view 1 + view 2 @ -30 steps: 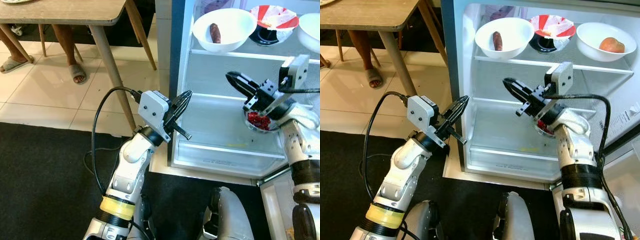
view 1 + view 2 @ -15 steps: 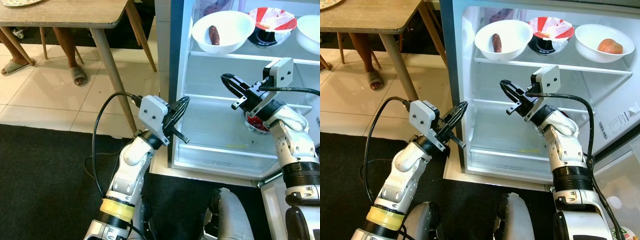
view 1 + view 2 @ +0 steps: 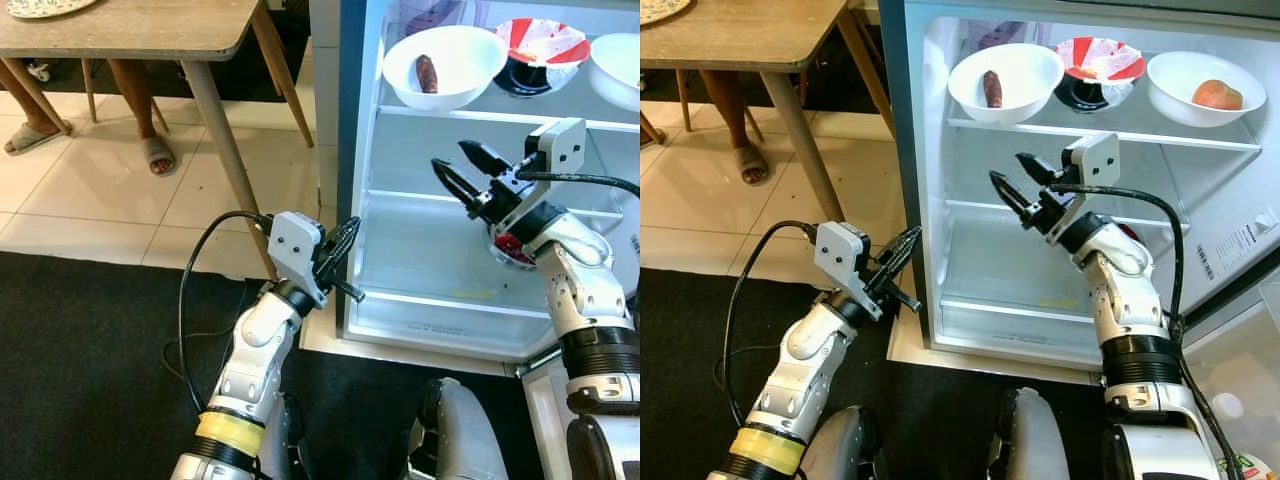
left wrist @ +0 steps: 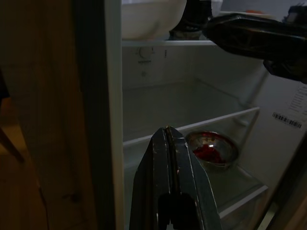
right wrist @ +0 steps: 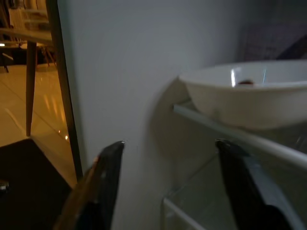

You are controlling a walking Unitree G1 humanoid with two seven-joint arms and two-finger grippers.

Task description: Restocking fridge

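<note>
The fridge [image 3: 902, 150] stands open. Its top shelf holds a white bowl with a brown sausage-like piece [image 3: 1005, 78], a red-and-white bowl [image 3: 1098, 62] and a white bowl with an orange fruit [image 3: 1208, 88]. Two shelves below sits a small metal bowl of red food [image 3: 508, 248], also seen as the metal bowl [image 4: 211, 149]. My right gripper [image 3: 452, 158] hovers open and empty inside the fridge, left of that bowl and under the top shelf; the same gripper [image 5: 170, 143] faces the sausage bowl. My left gripper [image 3: 345, 236] is shut and empty outside the fridge's left edge.
A wooden table [image 3: 130, 25] stands at the left with a person's sandalled feet [image 3: 155, 148] under it. A black mat [image 3: 90, 340] covers the floor before the fridge. The fridge door [image 3: 1240, 290] hangs open at the right. A black cable [image 3: 195, 300] loops off my left arm.
The right gripper has opened and hardly moved. The left arm has sunk a little, its gripper still shut.
</note>
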